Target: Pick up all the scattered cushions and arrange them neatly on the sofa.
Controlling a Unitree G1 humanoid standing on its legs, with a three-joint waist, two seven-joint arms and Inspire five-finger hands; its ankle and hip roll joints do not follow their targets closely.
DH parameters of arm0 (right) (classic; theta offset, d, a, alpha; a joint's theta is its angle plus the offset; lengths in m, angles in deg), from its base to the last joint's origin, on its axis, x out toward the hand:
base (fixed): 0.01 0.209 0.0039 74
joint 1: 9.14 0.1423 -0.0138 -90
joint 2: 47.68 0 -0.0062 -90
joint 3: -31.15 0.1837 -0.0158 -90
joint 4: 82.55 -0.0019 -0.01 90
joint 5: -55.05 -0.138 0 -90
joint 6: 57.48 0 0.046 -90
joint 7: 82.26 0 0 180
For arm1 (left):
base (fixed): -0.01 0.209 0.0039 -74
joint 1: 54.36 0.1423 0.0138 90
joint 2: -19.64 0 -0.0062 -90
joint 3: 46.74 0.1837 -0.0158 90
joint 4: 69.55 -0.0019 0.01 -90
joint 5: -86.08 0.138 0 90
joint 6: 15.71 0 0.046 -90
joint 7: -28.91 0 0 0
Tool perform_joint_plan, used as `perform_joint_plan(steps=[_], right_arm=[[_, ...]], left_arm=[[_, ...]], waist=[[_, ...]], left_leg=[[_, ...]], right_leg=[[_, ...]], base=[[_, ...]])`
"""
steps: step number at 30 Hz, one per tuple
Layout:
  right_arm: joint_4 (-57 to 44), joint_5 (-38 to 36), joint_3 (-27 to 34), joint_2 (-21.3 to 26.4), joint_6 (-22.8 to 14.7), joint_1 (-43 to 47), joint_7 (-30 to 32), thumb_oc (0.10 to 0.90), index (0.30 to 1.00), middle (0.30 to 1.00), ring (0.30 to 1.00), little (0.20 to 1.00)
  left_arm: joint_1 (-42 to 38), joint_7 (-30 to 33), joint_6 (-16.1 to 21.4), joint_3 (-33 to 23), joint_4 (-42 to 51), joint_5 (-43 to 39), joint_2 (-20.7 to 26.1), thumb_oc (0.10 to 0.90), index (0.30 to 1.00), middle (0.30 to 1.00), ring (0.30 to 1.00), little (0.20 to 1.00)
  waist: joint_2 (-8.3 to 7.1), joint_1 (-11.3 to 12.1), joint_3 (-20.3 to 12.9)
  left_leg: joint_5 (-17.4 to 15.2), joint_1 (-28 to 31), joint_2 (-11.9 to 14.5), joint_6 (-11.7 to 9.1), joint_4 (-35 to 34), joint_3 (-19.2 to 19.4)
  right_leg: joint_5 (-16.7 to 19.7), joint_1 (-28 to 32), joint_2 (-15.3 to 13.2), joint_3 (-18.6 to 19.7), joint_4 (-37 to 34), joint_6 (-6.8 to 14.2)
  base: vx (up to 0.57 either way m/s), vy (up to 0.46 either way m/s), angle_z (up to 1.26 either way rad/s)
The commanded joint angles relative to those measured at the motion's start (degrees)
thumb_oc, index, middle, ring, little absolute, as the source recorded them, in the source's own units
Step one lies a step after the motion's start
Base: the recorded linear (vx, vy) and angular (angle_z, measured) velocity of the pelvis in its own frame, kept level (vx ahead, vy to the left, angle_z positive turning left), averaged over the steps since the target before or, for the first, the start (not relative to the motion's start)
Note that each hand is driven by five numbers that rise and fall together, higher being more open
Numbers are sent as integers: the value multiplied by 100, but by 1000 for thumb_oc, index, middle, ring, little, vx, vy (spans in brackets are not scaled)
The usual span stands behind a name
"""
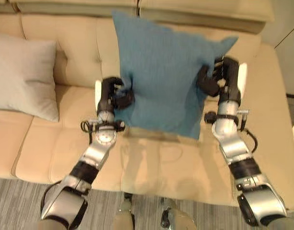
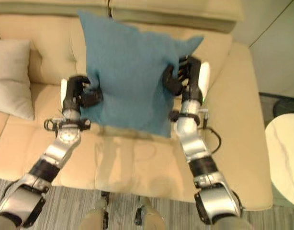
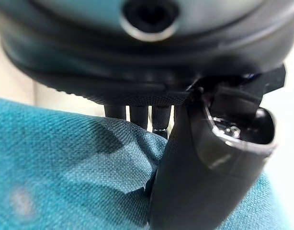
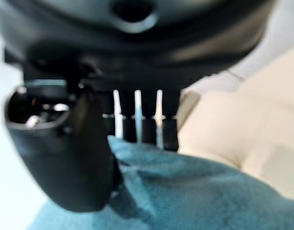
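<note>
A blue cushion (image 1: 163, 74) hangs upright above the beige sofa's seat (image 1: 156, 163), held between both hands. My left hand (image 1: 113, 96) is shut on its left edge, thumb pressed into the fabric (image 3: 75, 163). My right hand (image 1: 219, 76) is shut on its right edge below the upper corner, the cloth (image 4: 185, 196) pinched between thumb and fingers. A grey cushion (image 1: 22, 76) leans against the sofa's back at the left.
The sofa's backrest (image 1: 80, 52) rises behind the blue cushion. A grey striped carpet (image 1: 22, 201) lies in front of the sofa. A white round table (image 2: 286, 153) stands off the sofa's right end.
</note>
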Motion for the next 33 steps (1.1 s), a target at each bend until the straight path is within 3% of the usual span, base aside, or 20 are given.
perform_joint_plan(steps=[1,2,3,5,6,11,16,17,23,25,27,28,29,32,33], right_arm=[[-497,569,-201,316,-712,1646,660,400,300,300,300,300],[-291,556,-281,373,-667,1885,717,400,300,300,300,300],[96,481,-430,460,-629,2337,817,467,401,401,401,401],[312,385,-467,503,-589,2575,844,595,592,592,592,592],[498,288,-507,529,-537,2735,840,800,900,900,900,900],[1193,-145,-864,724,-477,3324,600,800,900,900,900,900],[1146,-410,-761,804,-425,3017,322,800,900,900,900,900],[991,-499,-609,827,-481,2657,84,800,900,900,900,900],[652,-550,-418,1231,-601,1987,-362,800,900,900,900,900],[370,-771,-194,1625,-721,1483,-637,800,900,900,900,900],[243,-853,-83,1743,-738,1230,-751,800,900,900,900,900],[-38,-946,212,1867,-799,680,-903,800,900,900,900,900],[-67,-941,226,1861,-789,642,-907,800,900,900,900,900],[-478,-1042,932,1840,-835,-725,-1208,800,900,900,900,900],[-481,-1041,933,1839,-833,-729,-1208,800,900,900,900,900]], left_arm=[[-2014,143,792,352,-55,517,278,497,446,446,446,446],[-2266,95,759,492,-269,547,297,549,524,524,524,524],[-2737,-38,687,760,-758,532,315,800,900,900,900,900],[-3004,-106,656,854,-1043,490,308,800,900,900,900,900],[-3180,-136,647,902,-1280,443,245,800,900,900,900,900],[-3566,-390,617,996,-2063,71,178,800,900,900,900,900],[-3019,-523,633,730,-1909,-170,159,800,900,900,900,900],[-2419,-609,601,526,-1744,-120,236,800,900,900,900,900],[-1489,-731,612,-60,-1446,-143,699,800,900,900,900,900],[-963,-839,655,-455,-1244,-213,1189,800,900,900,900,900],[-705,-880,665,-621,-1097,-233,1346,800,900,900,900,900],[-127,-935,692,-976,-789,-218,1529,800,900,900,900,900],[-92,-935,681,-982,-762,-212,1529,800,900,900,900,900],[1268,-1101,786,-1740,-25,-300,1482,800,900,900,900,900],[1271,-1101,785,-1740,-21,-300,1482,800,900,900,900,900]], waist=[[-183,-205,-205],[-165,-210,-205],[-131,-224,-203],[-108,-233,-188],[-92,-242,-173],[-57,-274,-120],[-46,-285,-47],[-30,-284,-44],[-14,-266,-114],[-2,-254,-193],[-1,-251,-222],[14,-241,-265],[11,-241,-273],[18,-234,-370],[18,-233,-369]], left_leg=[[-634,-47,-410,52,5,179],[-614,-155,-413,41,5,171],[-583,-352,-408,11,5,167],[-558,-468,-410,-2,5,156],[-521,-587,-405,-25,5,155],[-436,-1057,-391,-55,5,137],[-414,-1176,-374,-66,5,141],[-418,-1175,-377,-79,5,150],[-415,-1146,-359,-100,5,193],[-431,-1057,-341,-111,5,217],[-440,-991,-337,-116,5,225],[-459,-851,-321,-124,5,243],[-461,-840,-321,-124,5,243],[-512,-497,-293,-130,5,275],[-513,-495,-293,-130,5,275]], right_leg=[[-861,350,-91,337,28,646],[-837,241,-88,342,28,658],[-782,33,-100,353,28,685],[-759,-98,-89,366,28,690],[-733,-205,-91,357,28,706],[-625,-714,-76,370,28,730],[-632,-849,-50,364,28,726],[-628,-874,-40,356,28,716],[-636,-855,-30,359,28,708],[-670,-761,-17,337,28,706],[-689,-695,-12,332,28,702],[-725,-555,-14,305,28,690],[-728,-543,-14,305,28,690],[-809,-189,-23,266,28,663],[-810,-187,-23,266,28,663]], base=[[0,0,0],[0,0,0],[0,0,0],[-3,-15,6],[-9,-23,8],[-10,-23,5],[-3,-22,14],[7,-19,-33],[-2,-13,-3],[0,0,0],[-3,-3,-5],[7,4,-12],[14,5,-11],[7,-4,-11],[0,0,0]])
